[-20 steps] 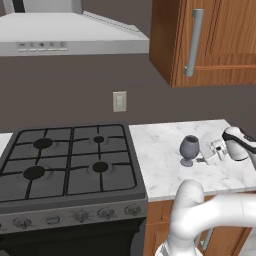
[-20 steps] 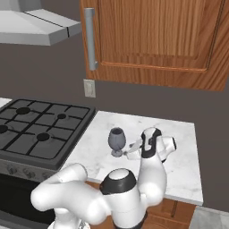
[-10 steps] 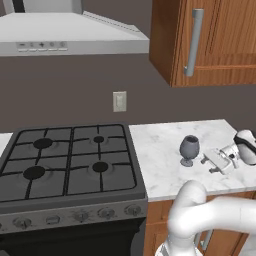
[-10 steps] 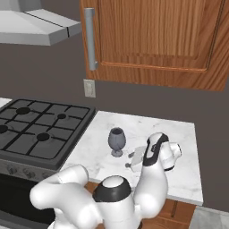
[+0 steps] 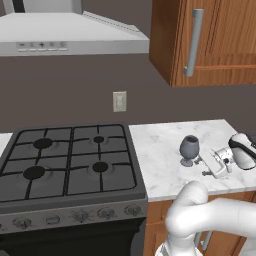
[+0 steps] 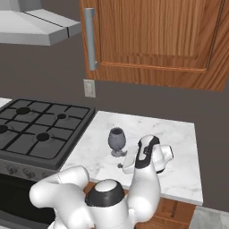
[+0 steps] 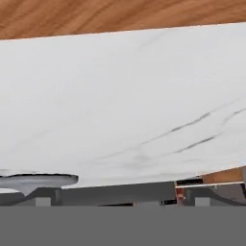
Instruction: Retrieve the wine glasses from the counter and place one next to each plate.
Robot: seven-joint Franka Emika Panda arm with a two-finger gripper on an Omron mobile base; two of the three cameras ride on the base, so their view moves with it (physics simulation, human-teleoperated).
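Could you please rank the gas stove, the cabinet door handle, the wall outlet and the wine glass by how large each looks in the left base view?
1. Gas stove, by far the largest.
2. Cabinet door handle.
3. Wine glass.
4. Wall outlet, though it sits farther back, so glass and outlet look close in size.

The white arm reaches forward and low, its claw (image 5: pixel 209 167) spread wide and empty.

In the hand view the glass (image 7: pixel 36 181) shows just its disc foot at the lower left, its bowl and stem cut off by the edge. In the right base view the arm's white wrist hides most of the claw (image 6: pixel 127 163) and part of the worktop (image 6: pixel 179 138) behind it. In the left base view the arm is cut by the right edge.
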